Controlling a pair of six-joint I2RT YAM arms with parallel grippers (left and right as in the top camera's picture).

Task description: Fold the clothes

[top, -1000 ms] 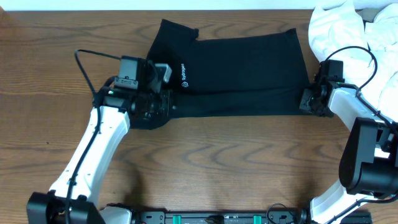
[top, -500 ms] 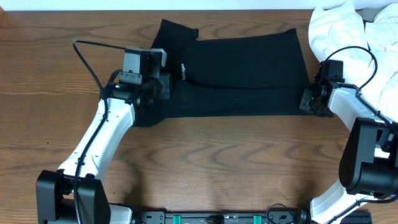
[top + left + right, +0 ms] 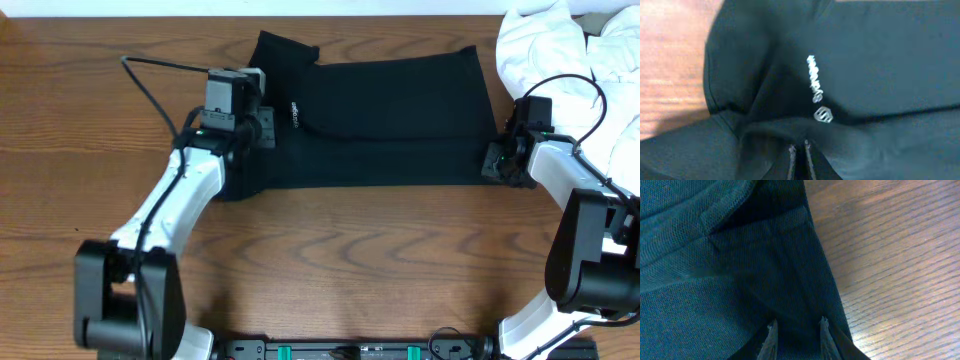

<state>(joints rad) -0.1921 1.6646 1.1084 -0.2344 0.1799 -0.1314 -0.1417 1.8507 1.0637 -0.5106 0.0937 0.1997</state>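
**Item:** black garment [image 3: 390, 120] with a small white logo print [image 3: 816, 87], lying spread across the far half of the wooden bench [image 3: 330, 260]. Its long axis is running left to right, and a sleeve-like flap is sticking out at the far-left corner.

**Left gripper** [image 3: 799, 152]: jaws are starting to open, still almost together on a raised pleat of black fabric just below the logo, at the garment's left end.

**Right gripper** [image 3: 797, 332]: jaws are sitting part open at the near-right corner of the garment, with cloth bunching between them at the bench edge of the fabric.

**Other stock:** a white laundry pile [image 3: 540, 45] is sitting at the far-right corner, just beside the black garment.

**Step, as judged:** lengthwise fold is under way, with the right near-edge grip not yet taken.

**Next move calls for:** the left gripper letting go of its pleat to re-set its grip, with the right gripper staying at the near-right corner.
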